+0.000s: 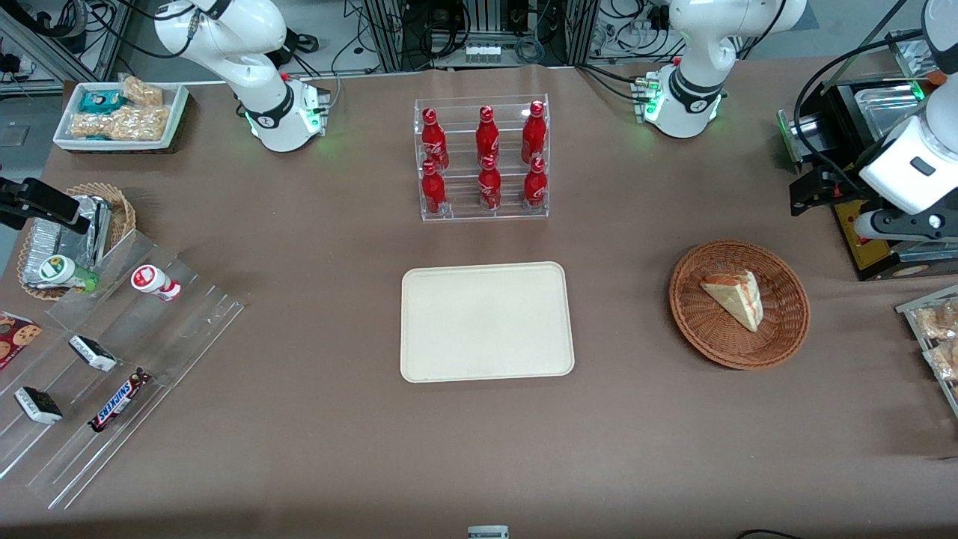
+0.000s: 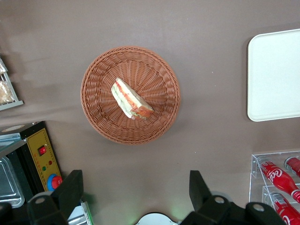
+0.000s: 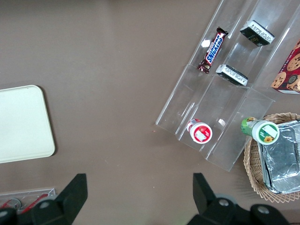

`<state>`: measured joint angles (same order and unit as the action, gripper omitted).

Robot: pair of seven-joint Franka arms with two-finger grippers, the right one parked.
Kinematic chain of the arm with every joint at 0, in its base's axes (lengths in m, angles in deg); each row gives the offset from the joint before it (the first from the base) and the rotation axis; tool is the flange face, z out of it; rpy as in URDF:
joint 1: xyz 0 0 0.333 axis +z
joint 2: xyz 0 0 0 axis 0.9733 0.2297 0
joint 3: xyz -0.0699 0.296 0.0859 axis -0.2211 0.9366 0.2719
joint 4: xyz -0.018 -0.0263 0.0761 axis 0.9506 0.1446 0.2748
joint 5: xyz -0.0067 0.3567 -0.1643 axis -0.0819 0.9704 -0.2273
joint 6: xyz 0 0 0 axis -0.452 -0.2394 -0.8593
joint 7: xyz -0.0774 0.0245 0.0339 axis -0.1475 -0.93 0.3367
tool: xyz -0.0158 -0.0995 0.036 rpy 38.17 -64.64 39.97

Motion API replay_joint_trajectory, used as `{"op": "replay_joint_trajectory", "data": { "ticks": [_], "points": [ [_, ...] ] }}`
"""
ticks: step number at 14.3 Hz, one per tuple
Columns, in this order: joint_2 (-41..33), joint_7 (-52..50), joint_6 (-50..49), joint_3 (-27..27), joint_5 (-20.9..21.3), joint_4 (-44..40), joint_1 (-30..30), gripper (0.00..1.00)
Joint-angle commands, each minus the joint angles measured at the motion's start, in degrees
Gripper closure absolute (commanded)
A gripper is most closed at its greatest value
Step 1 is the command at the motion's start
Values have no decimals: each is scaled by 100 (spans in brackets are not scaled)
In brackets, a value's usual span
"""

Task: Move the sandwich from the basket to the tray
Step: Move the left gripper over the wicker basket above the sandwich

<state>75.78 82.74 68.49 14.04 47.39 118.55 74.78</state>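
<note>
The sandwich [image 1: 735, 297] [image 2: 131, 99], a pale wedge with red and green filling, lies in the round reddish-brown basket [image 1: 696, 329] [image 2: 98, 117] toward the working arm's end of the table. The cream tray [image 1: 486, 322] [image 2: 276, 75] lies flat mid-table with nothing on it. My gripper [image 1: 812, 193] [image 2: 135, 187] hangs high above the table, farther from the front camera than the basket. It is open, and only bare tablecloth shows between its fingers.
A clear rack of red bottles [image 1: 483, 161] [image 2: 276, 178] stands farther back than the tray. A black and yellow control box [image 1: 868, 239] [image 2: 42, 157] sits near my gripper. A snack rack [image 1: 935, 329] is at the working arm's end. Clear shelves [image 1: 112, 359] and a foil-packet basket [image 1: 75, 232] are at the parked arm's end.
</note>
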Motion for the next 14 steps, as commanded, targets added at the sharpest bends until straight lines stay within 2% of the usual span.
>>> {"op": "replay_joint_trajectory", "data": {
  "ticks": [1, 5, 9, 14],
  "points": [
    [73, -91, -93, 36, -9, 198, 1, 0],
    [187, -100, 415, 71, 52, 821, 281, 0],
    [108, -143, 1478, 97, 70, 1858, 414, 0],
    [117, -810, 2649, 132, 87, 2748, 423, 0]
  ]
}}
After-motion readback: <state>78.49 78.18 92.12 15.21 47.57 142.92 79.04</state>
